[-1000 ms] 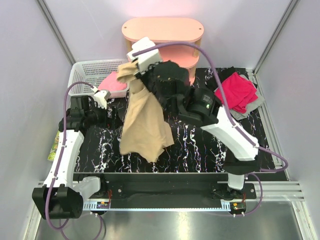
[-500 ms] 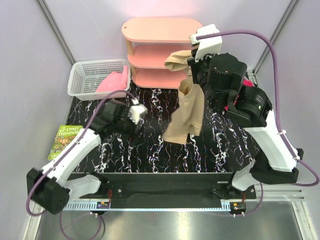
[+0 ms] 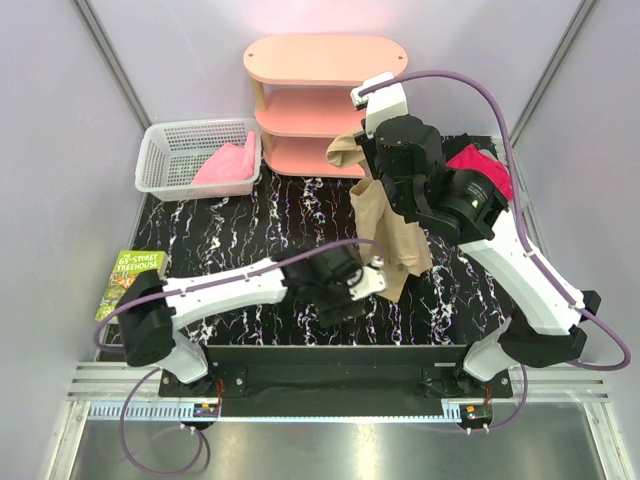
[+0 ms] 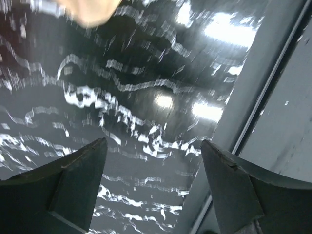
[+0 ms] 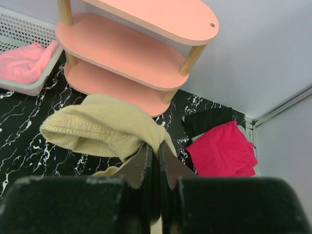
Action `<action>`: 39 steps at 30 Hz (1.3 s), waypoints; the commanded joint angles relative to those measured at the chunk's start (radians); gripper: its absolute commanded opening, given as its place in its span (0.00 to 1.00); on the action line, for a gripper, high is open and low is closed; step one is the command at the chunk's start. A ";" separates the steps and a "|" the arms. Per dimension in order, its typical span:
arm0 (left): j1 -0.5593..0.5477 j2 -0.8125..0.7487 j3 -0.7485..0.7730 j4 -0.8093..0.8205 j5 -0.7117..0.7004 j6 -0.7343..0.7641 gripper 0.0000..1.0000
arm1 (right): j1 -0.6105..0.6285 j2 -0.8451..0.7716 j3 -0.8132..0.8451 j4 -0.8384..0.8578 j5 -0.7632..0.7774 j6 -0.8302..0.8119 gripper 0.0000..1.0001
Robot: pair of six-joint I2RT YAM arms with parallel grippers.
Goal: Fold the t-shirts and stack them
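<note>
My right gripper is shut on a bunched edge of the tan t-shirt and holds it up in front of the shelf, so the cloth hangs down over the table. My left gripper reaches across low by the shirt's hanging lower edge; its jaws are open with only table between them, and a blur of tan cloth lies ahead. A magenta t-shirt lies on a black one at the back right. A light pink t-shirt sits in the basket.
A pink three-tier shelf stands at the back centre. The white mesh basket is at the back left. A green book lies beside the table's left edge. Grey walls close in on both sides.
The right arm carried the hanging tan t-shirt from the left-centre to the right-centre. The left arm swung from the table's left side across to the shirt's lower edge.
</note>
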 commanded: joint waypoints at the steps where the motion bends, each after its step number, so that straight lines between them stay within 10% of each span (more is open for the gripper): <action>1: -0.069 0.091 0.121 0.047 -0.119 -0.001 0.82 | -0.038 -0.053 -0.008 0.043 -0.018 0.020 0.00; 12: -0.061 0.307 0.206 0.317 -0.335 -0.007 0.89 | -0.120 -0.093 -0.080 0.043 -0.088 0.048 0.00; 24: -0.006 0.566 0.552 0.204 -0.143 -0.128 0.88 | -0.125 -0.138 -0.150 0.049 -0.110 0.078 0.00; 39: -0.049 0.599 0.510 0.152 -0.025 -0.159 0.89 | -0.150 -0.150 -0.186 0.080 -0.125 0.065 0.00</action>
